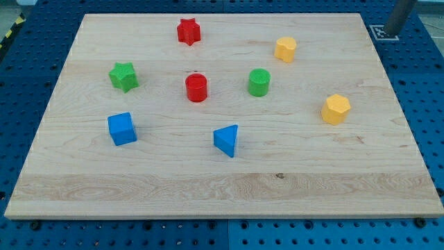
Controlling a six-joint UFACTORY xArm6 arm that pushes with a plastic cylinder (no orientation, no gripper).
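Wooden board [229,187] holds eight blocks, placed for you around the red cylinder [196,87]. Above it: red star [188,31]. Left: green star [123,76], blue cube [122,128]. Right: green cylinder [259,82], two yellow blocks [285,49] [336,109]. Below right: blue triangle [227,140]. Your rod tip is visible, at or just above the blue base right of the board.

A pale wooden tabletop [229,191] with visible grain fills most of the view. It lies on a blue perforated base [424,83] dotted with regular rows of holes, showing along every edge. A black-and-yellow striped strip [7,35] sits at the view's top left. Light is even, with soft short shadows.
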